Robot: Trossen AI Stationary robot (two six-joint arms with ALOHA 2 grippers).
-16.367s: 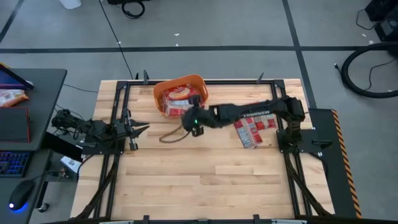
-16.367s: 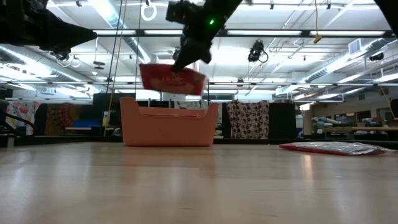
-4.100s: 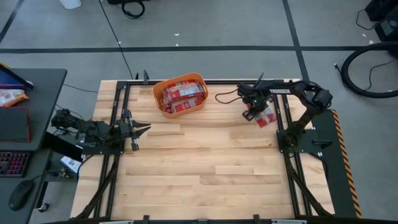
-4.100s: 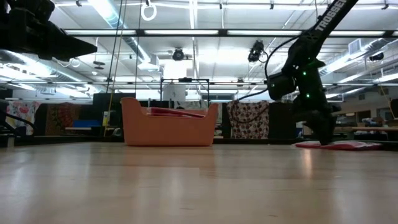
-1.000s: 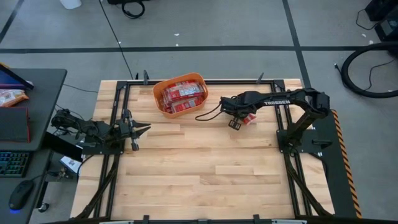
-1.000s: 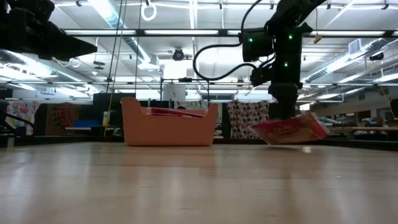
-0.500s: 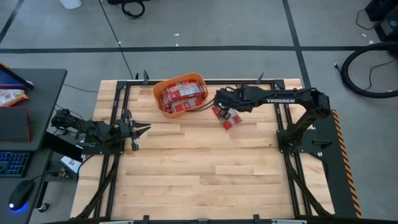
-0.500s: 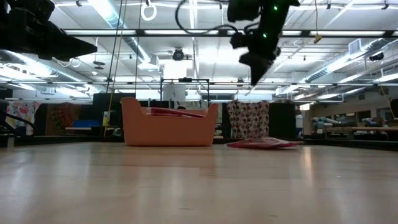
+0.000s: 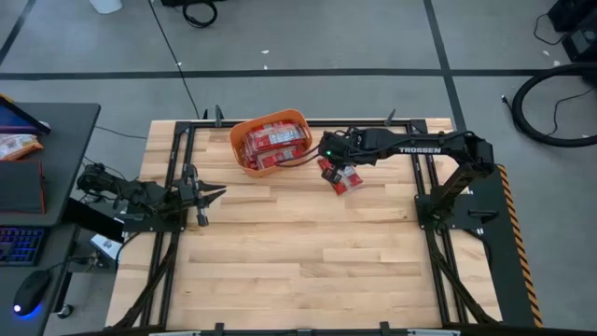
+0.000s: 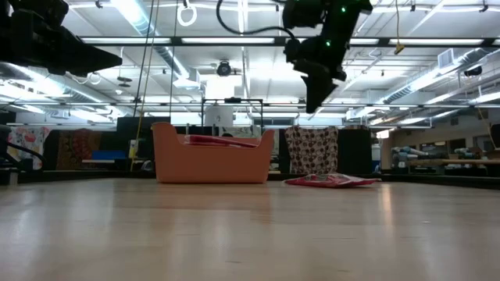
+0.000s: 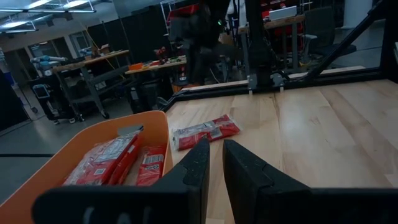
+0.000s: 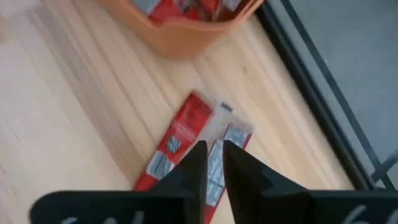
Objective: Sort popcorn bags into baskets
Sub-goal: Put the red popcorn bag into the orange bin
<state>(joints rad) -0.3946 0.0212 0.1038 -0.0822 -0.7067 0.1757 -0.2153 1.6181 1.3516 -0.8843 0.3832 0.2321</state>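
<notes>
The orange tub (image 9: 270, 142) stands at the table's far side with several red packets lying flat inside. Right of it, red packet material with a grey-white panel (image 9: 341, 178) lies flat on the wood; whether it is one packet or two side by side, I cannot tell. It also shows in the low view (image 10: 328, 180) and the right wrist view (image 12: 186, 140). My right gripper (image 10: 316, 100) hangs well above it, pointing down, shut and holding nothing. My left gripper (image 9: 211, 193) waits at the table's left side, shut.
A black metal frame (image 9: 422, 159) runs round the table's edges, close behind the tub and the packet. The near half of the wooden top (image 9: 298, 271) is bare planks. A desk with a keyboard (image 9: 19, 245) stands off the table's left.
My right gripper carried a red packet just above the table toward the tub, let it go and rose, moving toward the far-left. The packet fell flat onto the wood right of the tub and has lain still for the last half second.
</notes>
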